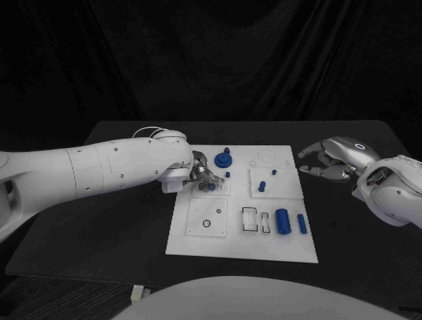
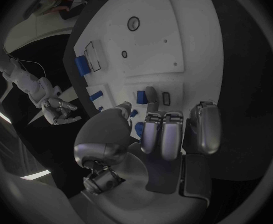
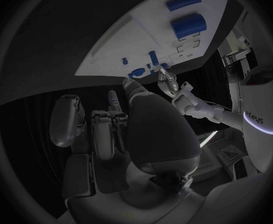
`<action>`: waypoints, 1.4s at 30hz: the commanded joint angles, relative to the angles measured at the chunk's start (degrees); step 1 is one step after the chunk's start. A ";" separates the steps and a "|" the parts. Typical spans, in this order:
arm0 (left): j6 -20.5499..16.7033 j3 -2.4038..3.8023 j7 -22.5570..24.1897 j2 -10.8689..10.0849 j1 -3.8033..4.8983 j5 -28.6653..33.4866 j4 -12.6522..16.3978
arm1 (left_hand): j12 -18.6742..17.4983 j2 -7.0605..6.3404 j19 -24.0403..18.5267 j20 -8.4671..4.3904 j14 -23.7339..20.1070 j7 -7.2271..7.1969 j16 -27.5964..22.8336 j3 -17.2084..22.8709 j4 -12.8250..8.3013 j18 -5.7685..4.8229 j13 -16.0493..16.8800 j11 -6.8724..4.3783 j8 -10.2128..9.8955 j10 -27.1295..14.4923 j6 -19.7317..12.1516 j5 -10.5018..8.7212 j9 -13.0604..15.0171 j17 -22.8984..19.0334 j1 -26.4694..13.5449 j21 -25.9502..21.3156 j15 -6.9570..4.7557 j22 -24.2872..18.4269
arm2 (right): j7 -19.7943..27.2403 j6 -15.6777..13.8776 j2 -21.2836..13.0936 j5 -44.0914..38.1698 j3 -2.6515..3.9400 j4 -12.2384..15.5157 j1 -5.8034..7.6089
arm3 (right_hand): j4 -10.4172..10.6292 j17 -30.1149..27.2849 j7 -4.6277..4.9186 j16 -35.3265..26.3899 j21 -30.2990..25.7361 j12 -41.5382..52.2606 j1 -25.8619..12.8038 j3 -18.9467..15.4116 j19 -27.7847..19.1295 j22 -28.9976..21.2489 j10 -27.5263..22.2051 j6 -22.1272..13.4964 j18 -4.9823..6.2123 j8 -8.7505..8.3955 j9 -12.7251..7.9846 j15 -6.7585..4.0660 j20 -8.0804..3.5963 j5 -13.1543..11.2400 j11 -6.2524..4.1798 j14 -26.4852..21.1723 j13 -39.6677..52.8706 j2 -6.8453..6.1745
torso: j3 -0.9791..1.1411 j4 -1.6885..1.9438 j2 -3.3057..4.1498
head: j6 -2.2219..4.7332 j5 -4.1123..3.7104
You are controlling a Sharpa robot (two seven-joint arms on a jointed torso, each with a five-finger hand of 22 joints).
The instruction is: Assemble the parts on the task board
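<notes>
Task board: a white plate lying flat at the middle of the black worktop. Nearest the robot, a large blue cylinder and a slimmer blue bar lie side by side on the board, next to two rectangular slots. At mid-board a small blue peg stands upright. Further back, the left hand is over the board's left edge, its fingertips hovering by a small blue part; whether that part is pinched cannot be told. A blue round part sits just beyond. The right hand hovers off the board's far right corner, fingers loosely curled, holding nothing. Judged step: seating a part at the left side. Next move requires fine alignment and a straight downward press.
</notes>
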 commanded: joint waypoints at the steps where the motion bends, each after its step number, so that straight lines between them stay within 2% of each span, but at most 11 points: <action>1: -3.67 -0.36 0.86 -0.76 -0.55 -0.10 1.05 | 0.15 -0.07 0.46 0.28 5.95 1.58 0.15 0.20 -1.14 0.55 15.07 0.03 -5.43 6.00 -1.06 -0.07 0.38 15.10 2.00 0.18 0.13 8.05 | -1.14 0.37 -0.22 -0.14 0.04 0.11 -0.17 | -0.34 15.10 -0.06 0.15 -0.36 0.15 0.53 -0.03 -0.45 9.60 5.86 0.39 0.99 -0.31 -0.12 0.19 -0.11 0.35 0.36 6.06 15.06 0.02 | -0.03 0.01 0.06 | -0.01 -0.09; 6: -7.26 -0.34 1.61 -2.88 -0.19 -0.49 4.02 | 0.15 -0.48 0.79 0.17 5.95 1.50 0.15 -0.01 -2.80 0.50 15.07 -0.07 -4.94 6.00 -1.61 0.40 0.97 15.10 5.15 0.28 0.00 8.32 | -1.18 0.30 -0.35 -0.14 0.04 0.14 -0.17 | -0.31 15.10 -0.04 0.15 -0.42 0.15 0.43 -0.06 -0.47 9.59 5.86 0.41 1.00 -0.33 -0.13 0.20 -0.10 0.40 0.37 6.06 15.06 -0.03 | 0.08 -0.07 -0.11 | -0.01 -0.23; 8: -8.20 -0.34 1.66 -3.92 0.30 -1.72 5.48 | 0.15 -0.80 0.92 0.13 5.95 1.52 0.15 -0.16 -3.49 0.48 15.07 -0.08 -4.70 6.00 -2.03 0.57 1.26 15.10 6.38 0.30 -0.02 8.42 | -1.24 0.32 -0.42 -0.14 0.04 0.18 -0.17 | -0.27 15.10 -0.04 0.15 -0.37 0.15 0.36 -0.08 -0.44 9.60 5.86 0.41 0.99 -0.34 -0.14 0.20 -0.10 0.42 0.39 6.06 15.06 -0.05 | 0.07 -0.06 -0.09 | -0.01 -0.29; 13: -10.83 -0.33 2.00 -6.88 2.33 -4.82 9.84 | 0.15 -1.13 1.09 0.10 5.95 1.53 0.15 -0.38 -4.44 0.46 15.07 -0.08 -4.37 6.00 -2.63 0.86 1.63 15.10 8.11 0.31 -0.06 8.55 | -1.38 0.21 -0.70 -0.14 0.04 0.29 -0.16 | -0.11 15.10 -0.04 0.15 -0.40 0.15 0.04 -0.16 -0.44 9.60 5.86 0.45 0.99 -0.40 -0.19 0.21 -0.09 0.45 0.39 6.06 15.06 -0.11 | 0.05 0.04 -0.08 | -0.01 -0.35; 17: -14.61 -0.33 3.66 -8.57 3.16 -8.31 12.46 | 0.15 -1.19 0.77 0.10 5.95 1.65 0.15 -0.45 -4.90 0.57 15.07 -0.01 -4.46 6.00 -3.25 1.34 1.65 15.10 8.98 -0.09 -0.03 8.34 | -1.33 -0.03 -0.87 -0.14 0.04 0.37 -0.16 | -0.04 15.10 -0.04 0.15 -0.37 0.15 -0.10 -0.19 -0.42 9.61 5.86 0.47 0.98 -0.42 -0.21 0.21 -0.09 0.46 0.39 6.06 15.06 -0.12 | 0.02 0.01 -0.01 | -0.01 -0.20; 20: -16.96 -0.34 4.83 -9.15 3.37 -10.70 13.63 | 0.15 -1.08 0.70 0.24 5.95 1.99 0.15 -0.65 -5.05 0.59 15.07 0.27 -5.30 6.00 -4.31 2.23 0.93 15.10 9.74 -0.28 0.17 8.34 | -1.20 -0.18 -1.00 -0.13 0.04 0.46 -0.16 | -0.04 15.10 -0.04 0.15 -0.37 0.15 -0.10 -0.19 -0.42 9.61 5.86 0.47 0.98 -0.42 -0.21 0.21 -0.09 0.46 0.39 6.06 15.06 -0.12 | -0.09 0.06 0.05 | -0.01 -0.14; 24: -17.63 -0.35 5.22 -9.24 3.19 -12.17 14.03 | 0.15 -0.82 0.65 0.44 5.95 2.33 0.15 -1.14 -4.43 0.62 15.07 0.53 -6.60 6.00 -4.51 2.68 -1.08 15.10 9.91 -0.49 0.39 8.37 | -1.11 -0.25 -1.08 -0.13 0.04 0.49 -0.17 | 0.04 15.10 -0.04 0.15 -0.34 0.15 -0.23 -0.19 -0.41 9.62 5.86 0.47 0.97 -0.45 -0.23 0.21 -0.08 0.51 0.40 6.06 15.06 -0.09 | -0.10 0.17 0.08 | -0.01 -0.13; 26: -17.29 -0.36 5.14 -9.15 2.86 -12.60 13.87 | 0.15 -0.62 0.63 0.52 5.95 2.37 0.15 -1.36 -4.13 0.63 15.07 0.59 -7.14 6.00 -4.07 2.74 -2.36 15.10 10.02 -0.59 0.46 8.40 | -1.06 -0.27 -1.03 -0.13 0.04 0.47 -0.17 | 0.04 15.10 -0.04 0.15 -0.34 0.15 -0.23 -0.19 -0.41 9.62 5.86 0.47 0.97 -0.45 -0.23 0.21 -0.08 0.51 0.40 6.06 15.06 -0.09 | -0.04 0.04 -0.01 | -0.01 0.07; 29: -16.37 -0.36 4.70 -8.98 2.37 -12.89 13.52 | 0.15 -0.53 0.62 0.54 5.95 2.36 0.15 -1.44 -4.02 0.64 15.07 0.60 -7.27 6.00 -3.84 2.79 -2.76 15.10 10.01 -0.63 0.47 8.40 | -1.02 -0.30 -1.00 -0.13 0.04 0.49 -0.17 | 0.04 15.10 -0.04 0.15 -0.34 0.15 -0.23 -0.19 -0.41 9.62 5.86 0.47 0.97 -0.45 -0.23 0.21 -0.08 0.51 0.40 6.06 15.06 -0.09 | -0.03 -0.05 0.00 | -0.01 0.10; 37: -14.37 -0.37 3.59 -8.34 0.80 -13.18 12.30 | 0.15 -0.33 0.57 0.56 5.95 2.25 0.15 -1.56 -3.96 0.68 15.07 0.54 -7.59 6.00 -2.95 3.21 -4.08 15.10 10.34 -0.79 0.45 8.41 | -0.98 -0.23 -1.10 -0.12 0.04 0.46 -0.22 | 0.09 15.10 -0.04 0.15 -0.38 0.15 -0.31 -0.15 -0.41 9.61 5.86 0.49 0.98 -0.48 -0.26 0.22 -0.08 0.66 0.40 6.06 15.06 -0.03 | -0.03 0.07 0.02 | -0.01 0.18; 42: -13.61 -0.37 3.36 -7.98 0.35 -13.21 11.83 | 0.15 -0.40 0.54 0.55 5.95 2.26 0.15 -1.79 -3.77 0.69 15.07 0.53 -7.72 6.00 -2.75 3.19 -4.49 15.10 10.15 -0.85 0.44 8.41 | -0.95 -0.23 -1.03 -0.12 0.04 0.42 -0.25 | 0.09 15.10 -0.04 0.15 -0.38 0.15 -0.31 -0.15 -0.41 9.61 5.86 0.49 0.98 -0.48 -0.26 0.22 -0.08 0.66 0.40 6.06 15.06 -0.03 | -0.01 -0.05 0.03 | -0.01 0.23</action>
